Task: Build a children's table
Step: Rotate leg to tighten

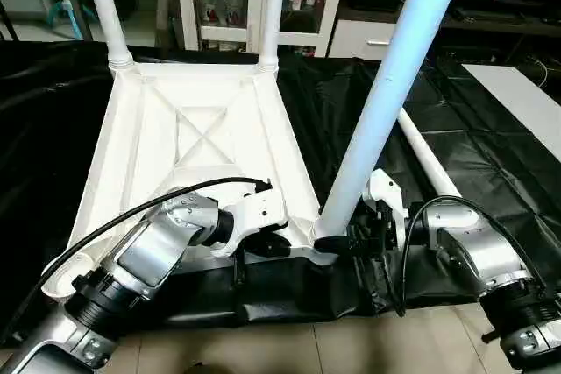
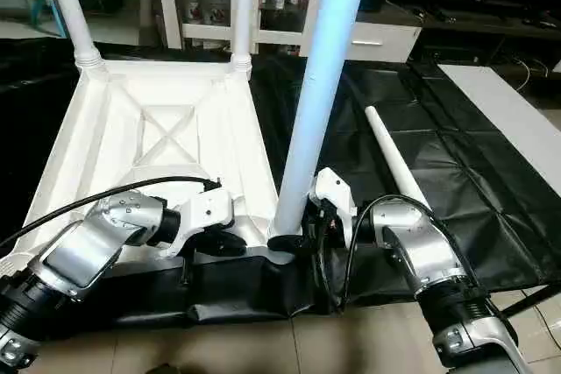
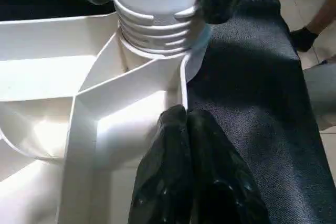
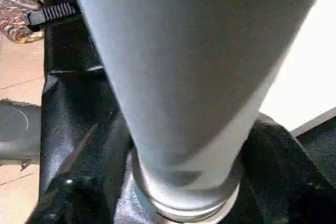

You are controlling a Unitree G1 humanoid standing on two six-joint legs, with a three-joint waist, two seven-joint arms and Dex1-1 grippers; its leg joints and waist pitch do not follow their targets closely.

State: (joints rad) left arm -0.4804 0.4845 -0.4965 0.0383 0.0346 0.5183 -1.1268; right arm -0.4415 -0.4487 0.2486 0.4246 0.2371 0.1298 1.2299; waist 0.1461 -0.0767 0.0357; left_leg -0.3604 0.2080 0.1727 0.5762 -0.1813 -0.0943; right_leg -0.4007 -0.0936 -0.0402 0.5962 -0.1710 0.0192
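right gripper [image 1: 337, 245] clamping upright leg [image 1: 390, 85]

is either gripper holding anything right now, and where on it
The right gripper grips the near leg at its base, just above the corner socket. The left gripper is shut on the tabletop's rim beside that socket.

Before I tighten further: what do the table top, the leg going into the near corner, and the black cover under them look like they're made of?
Table top: apparently moulded plastic, white, semi-gloss; thin ribs and an X brace are cast into its underside.
Leg: the same smooth white plastic by its look, a tapered tube with ridged rings at its base.
Black cover: likely a thin plastic or coated sheet; it creases, wrinkles and shows shiny highlights.
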